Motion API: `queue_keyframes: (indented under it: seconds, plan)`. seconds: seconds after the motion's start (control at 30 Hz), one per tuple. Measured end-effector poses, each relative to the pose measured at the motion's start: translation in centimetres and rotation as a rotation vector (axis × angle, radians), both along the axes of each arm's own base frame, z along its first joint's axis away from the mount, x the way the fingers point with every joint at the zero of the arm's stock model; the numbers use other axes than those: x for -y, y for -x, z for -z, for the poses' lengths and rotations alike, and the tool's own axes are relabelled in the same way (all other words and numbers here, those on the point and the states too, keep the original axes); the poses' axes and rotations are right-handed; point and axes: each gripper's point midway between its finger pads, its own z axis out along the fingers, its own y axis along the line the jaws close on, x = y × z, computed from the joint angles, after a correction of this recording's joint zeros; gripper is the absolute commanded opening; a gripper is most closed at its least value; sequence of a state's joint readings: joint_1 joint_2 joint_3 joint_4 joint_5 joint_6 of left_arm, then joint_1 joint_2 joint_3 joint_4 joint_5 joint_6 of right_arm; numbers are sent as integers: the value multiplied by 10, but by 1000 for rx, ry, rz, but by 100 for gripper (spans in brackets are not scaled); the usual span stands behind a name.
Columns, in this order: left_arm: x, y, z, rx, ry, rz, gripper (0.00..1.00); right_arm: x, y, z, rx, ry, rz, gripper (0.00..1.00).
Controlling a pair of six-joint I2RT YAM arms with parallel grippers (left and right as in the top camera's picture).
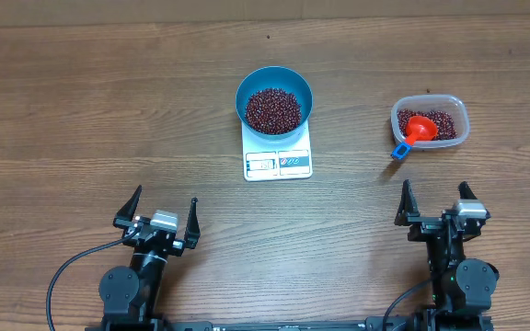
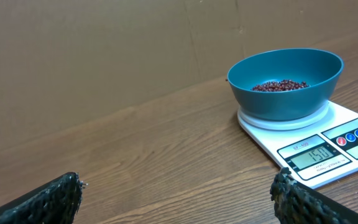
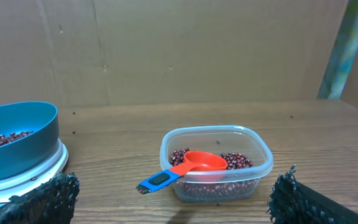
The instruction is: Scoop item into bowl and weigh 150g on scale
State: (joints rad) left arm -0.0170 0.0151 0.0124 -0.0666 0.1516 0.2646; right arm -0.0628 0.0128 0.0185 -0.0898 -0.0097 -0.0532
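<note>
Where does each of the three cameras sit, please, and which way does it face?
Overhead: above the table, looking straight down; left gripper and right gripper show, open.
Left wrist: low behind its fingers, facing the bowl of beans on the scale.
Right wrist: low behind its fingers, facing the tub and scoop.
Shared: all three show the bowl.
</note>
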Motion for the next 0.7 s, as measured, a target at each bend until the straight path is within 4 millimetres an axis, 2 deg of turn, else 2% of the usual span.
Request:
queue_keyframes:
  seconds: [0.7]
  plan:
    - [0,0,0,0,0,0,100,0,0,0,0,0,0,100]
